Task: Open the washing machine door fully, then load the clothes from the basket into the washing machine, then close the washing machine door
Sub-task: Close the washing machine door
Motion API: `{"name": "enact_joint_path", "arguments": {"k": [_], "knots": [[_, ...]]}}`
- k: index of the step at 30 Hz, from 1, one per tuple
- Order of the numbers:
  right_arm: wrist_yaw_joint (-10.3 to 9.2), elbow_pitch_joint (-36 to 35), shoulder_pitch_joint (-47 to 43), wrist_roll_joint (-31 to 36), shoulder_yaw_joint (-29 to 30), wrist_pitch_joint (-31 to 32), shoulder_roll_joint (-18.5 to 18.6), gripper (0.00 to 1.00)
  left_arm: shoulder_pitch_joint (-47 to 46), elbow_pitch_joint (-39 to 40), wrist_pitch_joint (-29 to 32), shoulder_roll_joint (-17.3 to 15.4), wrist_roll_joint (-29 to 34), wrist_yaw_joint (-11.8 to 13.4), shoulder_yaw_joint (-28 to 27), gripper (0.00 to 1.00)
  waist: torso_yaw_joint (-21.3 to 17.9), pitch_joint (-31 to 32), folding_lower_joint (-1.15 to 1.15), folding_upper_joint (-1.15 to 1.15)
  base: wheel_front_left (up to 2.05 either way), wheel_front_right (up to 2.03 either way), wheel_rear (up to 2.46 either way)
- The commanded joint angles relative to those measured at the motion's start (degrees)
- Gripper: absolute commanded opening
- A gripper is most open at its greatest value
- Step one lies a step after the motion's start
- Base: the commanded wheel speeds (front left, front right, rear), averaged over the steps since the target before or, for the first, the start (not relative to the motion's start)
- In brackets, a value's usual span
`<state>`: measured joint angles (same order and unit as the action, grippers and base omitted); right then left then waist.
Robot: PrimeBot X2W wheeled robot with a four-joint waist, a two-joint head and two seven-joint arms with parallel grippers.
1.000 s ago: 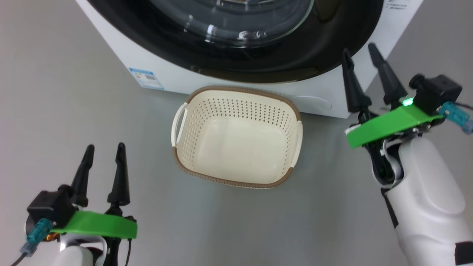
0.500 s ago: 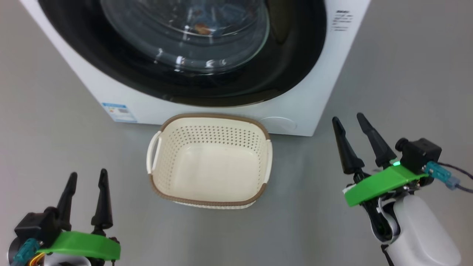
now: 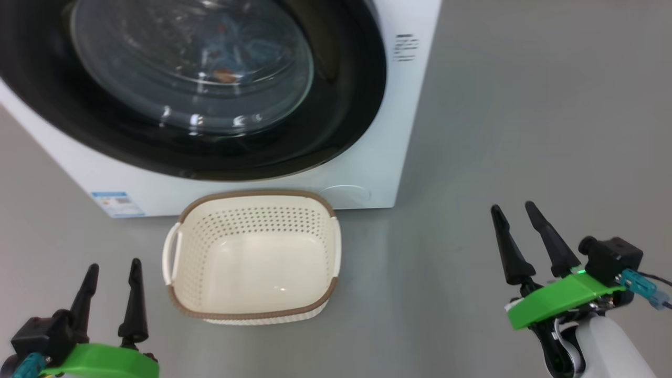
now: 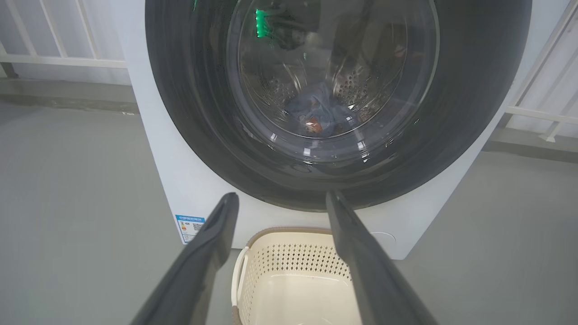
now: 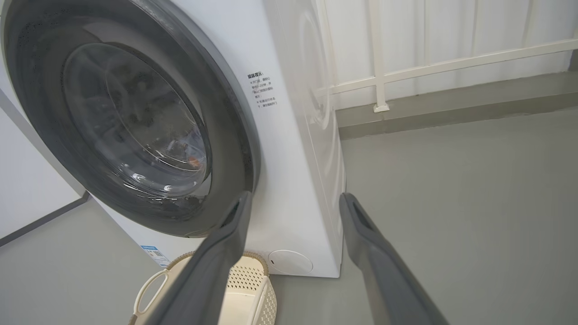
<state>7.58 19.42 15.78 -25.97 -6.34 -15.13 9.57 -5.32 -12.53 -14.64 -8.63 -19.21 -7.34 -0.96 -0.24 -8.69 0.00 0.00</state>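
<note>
In the head view the washing machine (image 3: 386, 163) fills the upper left of the frame, standing on a grey floor (image 3: 514, 121). The washing machine door (image 3: 349, 94) lies flush against its front, black rim around the bulging glass. Behind that glass, in the lower part of the drum, lie the clothes (image 4: 318, 108), a bluish heap with an orange patch, seen best at the centre of the left wrist view. A blue label (image 3: 118, 203) sits at the machine's lower left corner. The basket (image 3: 252, 226) stands on the floor just in front of the machine, lower centre-left of the frame, its pale inner bottom in plain sight. The left gripper (image 3: 115, 263) hovers at the lower left corner, beside the basket and apart from it, its two dark fingers spread with nothing between them. The right gripper (image 3: 512, 206) hangs at the lower right, well apart from basket and machine, its fingers likewise parted around air. A white railing (image 5: 429, 67) runs along the wall at the upper right of the right wrist view.
</note>
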Motion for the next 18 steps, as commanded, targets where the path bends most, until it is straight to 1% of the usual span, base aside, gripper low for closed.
{"name": "enact_joint_path", "arguments": {"k": [1, 9, 18], "knots": [[-0.09, -1.76, -1.13, -0.64, -0.51, 0.13, 0.52, 1.00, -0.22, 1.27, -0.36, -1.78, 0.38, -0.14, -2.26, 1.00, -1.92, 0.97, 0.00, 0.00, 0.00, 0.00, 0.00], [-0.09, -2.40, -3.62, -0.24, 1.91, 0.13, 0.51, 1.00, 0.56, 1.72, -0.36, -1.84, 0.71, -0.14, -3.59, 1.00, -3.84, 1.29, 0.00, 0.00, 0.00, 0.00, 0.00], [-0.09, -2.85, -4.85, 0.09, 3.01, 0.13, 0.33, 1.00, 1.76, 2.33, -0.36, -2.15, 1.31, -0.14, -3.85, 1.00, -5.00, 1.55, 0.00, 0.00, 0.00, 0.00, 0.00]]}}
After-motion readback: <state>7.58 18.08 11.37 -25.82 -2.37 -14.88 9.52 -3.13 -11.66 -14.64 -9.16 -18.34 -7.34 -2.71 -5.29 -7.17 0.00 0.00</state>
